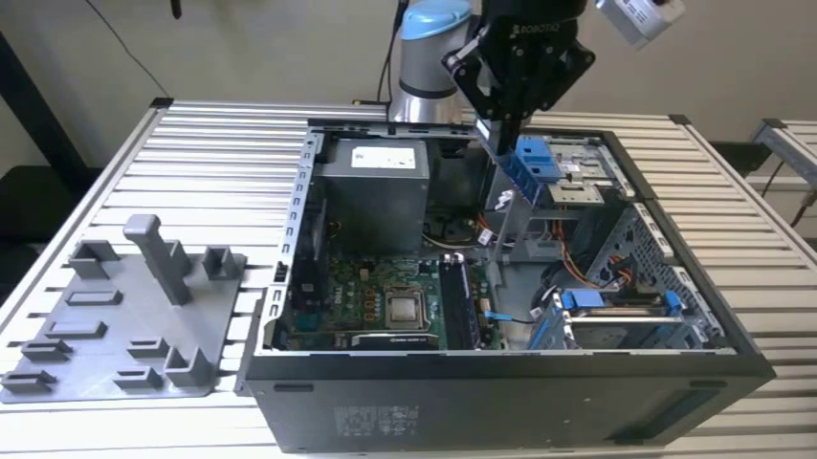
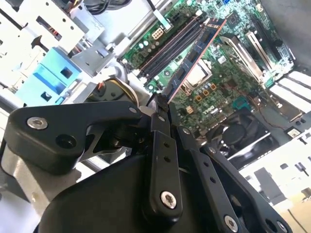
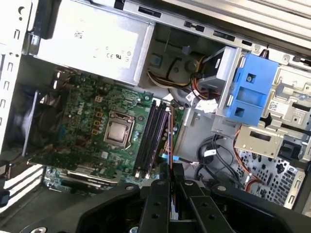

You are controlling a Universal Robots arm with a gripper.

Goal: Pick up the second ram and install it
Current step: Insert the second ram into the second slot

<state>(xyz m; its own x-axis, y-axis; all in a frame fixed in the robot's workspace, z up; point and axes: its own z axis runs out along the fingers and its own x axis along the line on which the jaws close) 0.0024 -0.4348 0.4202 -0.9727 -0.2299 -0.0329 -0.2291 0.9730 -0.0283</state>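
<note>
While the end effector (image 2: 163, 104) clamps the second ram (image 2: 192, 60), above open case (image 1: 511, 392), motherboard (image 1: 364, 296) inside.

- Table (image 1: 191, 143): pale metal top of parallel slats, carrying two items.
- Case (image 1: 511, 402): black computer tower lying on its side on the slats, open side up.
- Fixture (image 1: 128, 325): grey moulded tray with upright posts and low blocks, flat on the slats just beside the case, on the exterior view's left; contact with the case cannot be told.
- Bare slats show behind the case and on the exterior view's right of it.
</note>
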